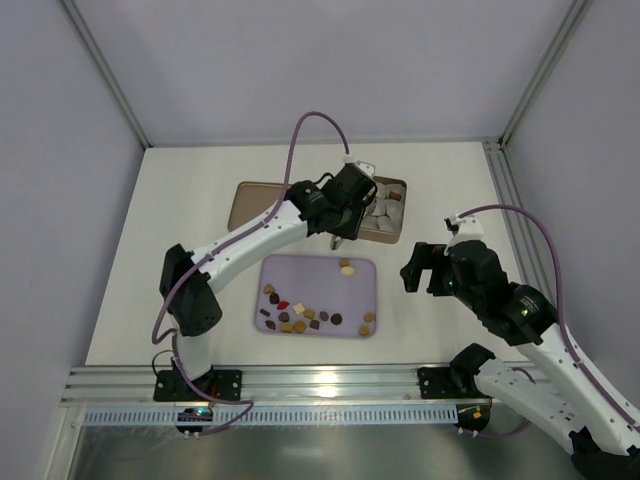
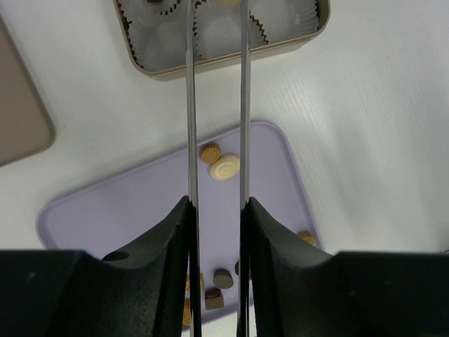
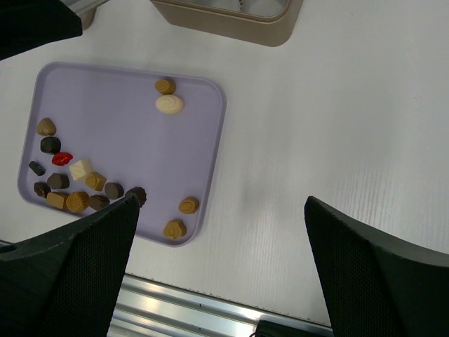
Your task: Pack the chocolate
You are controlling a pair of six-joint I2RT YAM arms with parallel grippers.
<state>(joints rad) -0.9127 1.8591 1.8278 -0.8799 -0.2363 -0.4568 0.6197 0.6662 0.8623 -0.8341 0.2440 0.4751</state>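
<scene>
Chocolate (image 3: pixel 77 201) pieces lie scattered on the lavender tray (image 3: pixel 126 140), most along its near edge and two by the far edge. Beyond it sit a tan box (image 3: pixel 245 24) of pale cup liners (image 2: pixel 287 17) and a brown lid (image 1: pixel 255 205). The left gripper (image 2: pixel 216 7) reaches over the box; its fingertips are cut off, so its grip cannot be told. The right gripper (image 3: pixel 221 203) hangs spread wide and empty beside the tray.

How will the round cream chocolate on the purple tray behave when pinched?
The round cream chocolate looks small and domed, so it is probably light and may slip out of a pinch. On the smooth tray it would likely slide if pushed.
</scene>
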